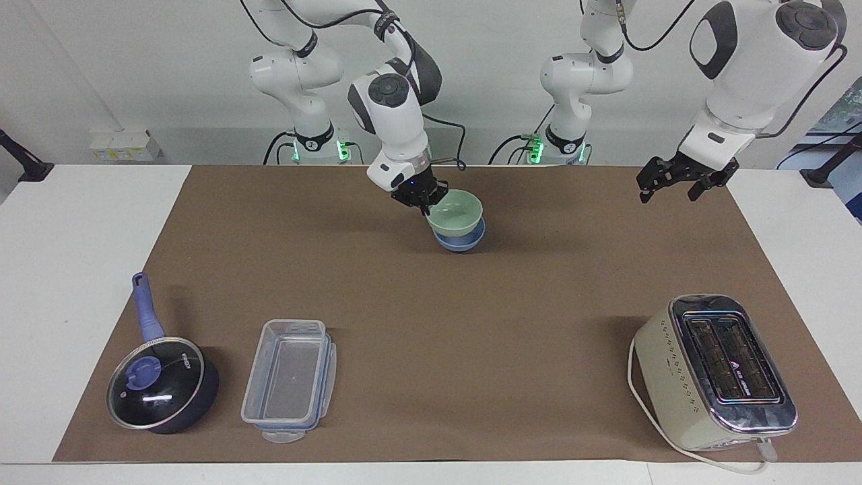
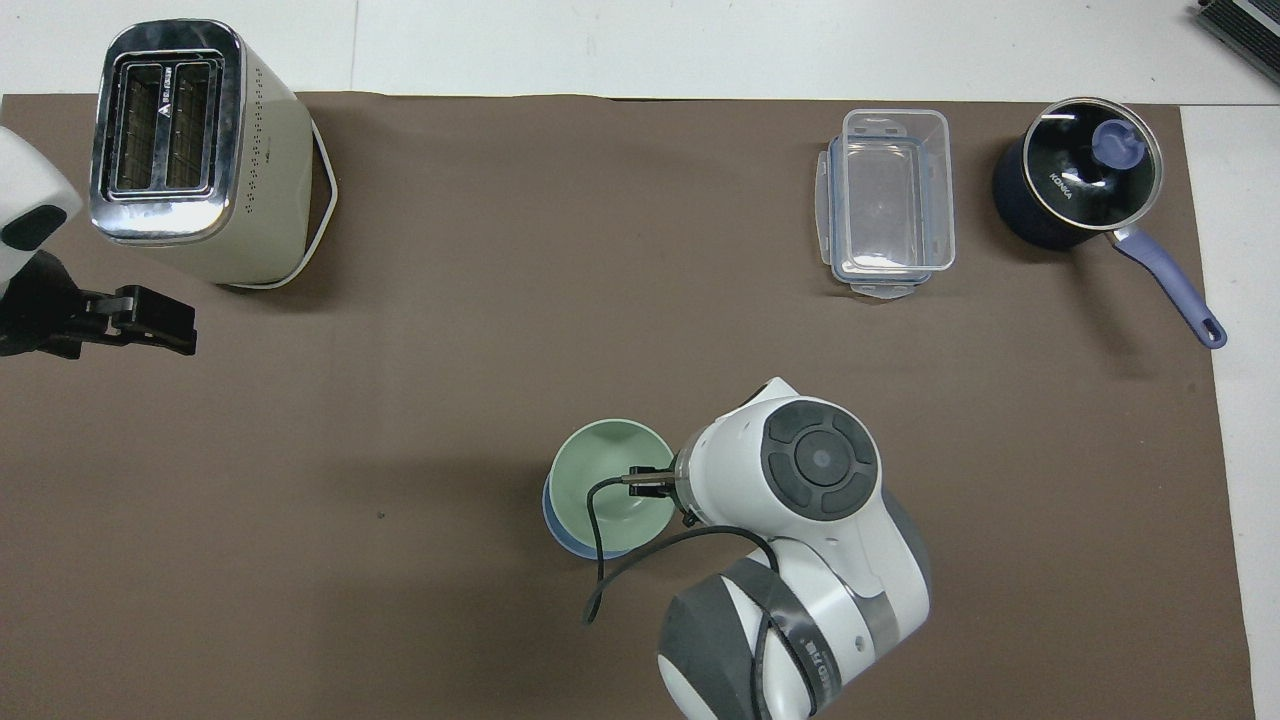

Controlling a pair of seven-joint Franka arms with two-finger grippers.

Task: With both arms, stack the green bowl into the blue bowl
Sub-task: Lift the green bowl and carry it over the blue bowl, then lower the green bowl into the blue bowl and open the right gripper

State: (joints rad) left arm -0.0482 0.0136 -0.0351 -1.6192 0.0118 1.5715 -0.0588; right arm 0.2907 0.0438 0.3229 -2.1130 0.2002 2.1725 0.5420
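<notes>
The pale green bowl [image 1: 458,210] [image 2: 605,480] hangs tilted over the blue bowl [image 1: 461,241], which stands on the brown mat close to the robots. My right gripper [image 1: 423,195] [image 2: 650,480] is shut on the green bowl's rim, on the side toward the right arm's end. Only a thin blue crescent of the blue bowl [image 2: 560,528] shows under the green one from overhead. I cannot tell whether the two bowls touch. Over the mat's edge at the left arm's end, my left gripper [image 1: 670,185] [image 2: 150,320] waits in the air, open and holding nothing.
A cream toaster [image 1: 714,370] [image 2: 190,150] stands farther from the robots at the left arm's end. A clear plastic container [image 1: 289,380] [image 2: 890,200] and a dark lidded pan [image 1: 161,384] [image 2: 1080,185] with a blue handle sit at the right arm's end.
</notes>
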